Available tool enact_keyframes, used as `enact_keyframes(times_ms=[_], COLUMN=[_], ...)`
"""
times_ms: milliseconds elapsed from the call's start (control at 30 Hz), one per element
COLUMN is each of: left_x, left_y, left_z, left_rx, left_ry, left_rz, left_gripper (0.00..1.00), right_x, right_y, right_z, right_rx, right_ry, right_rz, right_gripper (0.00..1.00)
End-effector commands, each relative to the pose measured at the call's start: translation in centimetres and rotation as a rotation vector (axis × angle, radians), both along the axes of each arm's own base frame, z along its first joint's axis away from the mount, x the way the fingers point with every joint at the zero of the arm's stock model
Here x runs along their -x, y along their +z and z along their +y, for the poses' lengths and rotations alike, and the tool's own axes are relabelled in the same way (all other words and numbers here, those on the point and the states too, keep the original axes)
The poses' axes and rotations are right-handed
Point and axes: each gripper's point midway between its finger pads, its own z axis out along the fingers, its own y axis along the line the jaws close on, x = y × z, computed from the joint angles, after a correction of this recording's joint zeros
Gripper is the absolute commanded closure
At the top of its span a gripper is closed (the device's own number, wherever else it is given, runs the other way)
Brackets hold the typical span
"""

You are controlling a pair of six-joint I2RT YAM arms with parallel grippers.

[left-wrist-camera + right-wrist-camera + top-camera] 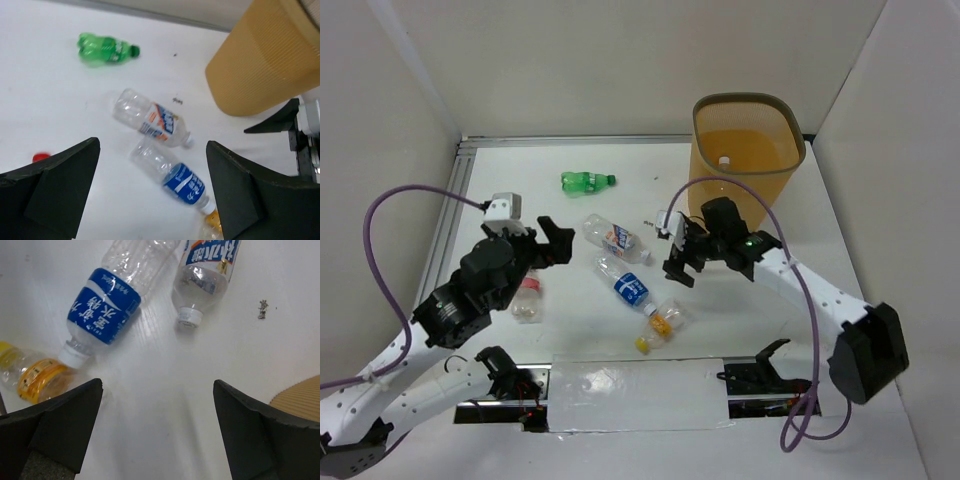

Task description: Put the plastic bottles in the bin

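- While both arms hang above the white table (520,180), the left gripper (548,243) and the right gripper (680,262) are spread wide and carry nothing.
- Nearest the arm bases lies a yellow-labelled bottle (662,322), right at the cap end of a blue-labelled bottle (626,286).
- A red-capped clear bottle (528,300) sits partly under the left arm.
- Beyond these, a white-and-orange-labelled bottle (616,238) lies on its side, just beside the blue-labelled one. A green bottle (585,182) lies farther back, well apart.
- At the far right stands the orange bin (760,185), with a small white cap visible inside.
- The likely step is a pick by the right gripper, which looks down on bare table between the two middle bottles' caps. It should shift over one bottle's body, set its jaws across the width, and close gently, since round bottles roll and thin plastic buckles.
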Motion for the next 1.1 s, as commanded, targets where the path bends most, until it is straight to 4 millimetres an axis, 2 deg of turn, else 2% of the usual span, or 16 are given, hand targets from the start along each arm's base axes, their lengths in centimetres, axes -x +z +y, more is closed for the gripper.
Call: enact_keyframes(times_ms=[0,33,100,200,233,433,633,667,767,833,1033,1067], left_x=[2.2,2.8,3.7,4.3,4.4,4.8,5.3,5.3,5.6,5.8,6.4,6.3], left_y=[-3.1,-4.0,-4.4,-5.3,-5.5,-6.9,-8.4,-8.4,-8.5,-8.8,-9.7,-9.9], left_z=[4.0,4.7,5.4,6.4,6.5,7.3,7.1,7.1,7.1,7.3,7.2,7.1], left_rx=[-0.022,-0.034,-0.022,-0.050,-0.058,-0.142,-0.122,-0.122,-0.119,-0.127,-0.127,-0.125], left_ry=[0.126,0.146,0.154,0.180,0.181,0.201,0.191,0.191,0.181,0.186,0.183,0.187], left_rz=[0.112,0.146,0.164,0.193,0.200,0.253,0.300,0.300,0.304,0.321,0.368,0.375], left_gripper=[0.00,0.00,0.00,0.00,0.00,0.00,0.00,0.00,0.00,0.00,0.00,0.00], right_x=[-4.7,-5.2,-6.4,-7.4,-8.1,-8.9,-10.0,-9.9,-10.9,-10.8,-11.7,-11.9], right_y=[3.1,1.8,0.9,0.8,0.0,-1.5,-3.2,-4.4,-5.0,-6.6,-9.1,-8.8], right_z=[2.3,3.1,4.3,6.1,6.4,9.6,11.0,11.0,11.4,11.8,12.9,13.0], right_rx=[-0.051,-0.041,-0.029,-0.043,-0.033,-0.014,0.016,0.033,0.036,0.060,0.083,0.076], right_ry=[-0.137,-0.154,-0.175,-0.200,-0.221,-0.208,-0.231,-0.237,-0.261,-0.253,-0.265,-0.265], right_rz=[-0.093,-0.044,0.001,0.036,0.049,0.096,0.114,0.140,0.132,0.154,0.166,0.160], right_gripper=[0.02,0.02,0.02,0.02,0.01,0.01,0.01,0.01,0.01,0.01,0.01,0.01])
